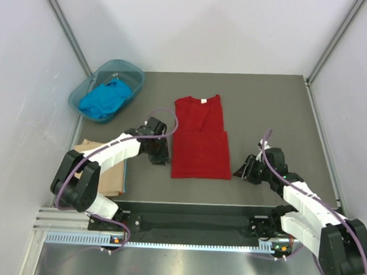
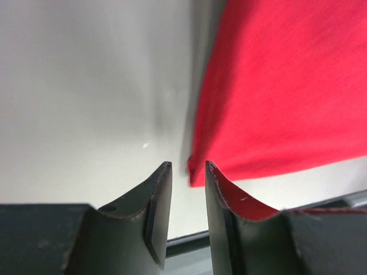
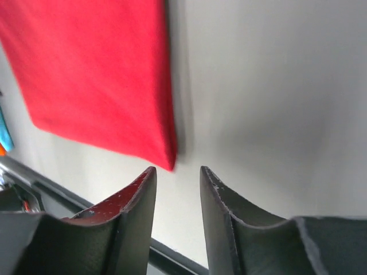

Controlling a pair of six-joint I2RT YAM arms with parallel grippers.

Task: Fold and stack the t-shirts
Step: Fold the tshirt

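Red t-shirt (image 1: 198, 141) mid-table, left hand (image 1: 161, 158) and right hand (image 1: 242, 171) slightly parted, empty, at its near corners, blue t-shirt (image 1: 103, 100) in far-left-corner basin (image 1: 135, 72), tan t-shirt (image 1: 111, 178) near-left edge

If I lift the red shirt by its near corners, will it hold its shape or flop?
Likely floppy and light: the red shirt is thin cloth lying flat, creased. Its folded-in sides may fall open when lifted.

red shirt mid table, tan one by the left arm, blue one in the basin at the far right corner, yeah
Not quite: the basin with the blue shirt is at the far left corner, per the top view. Rest holds.
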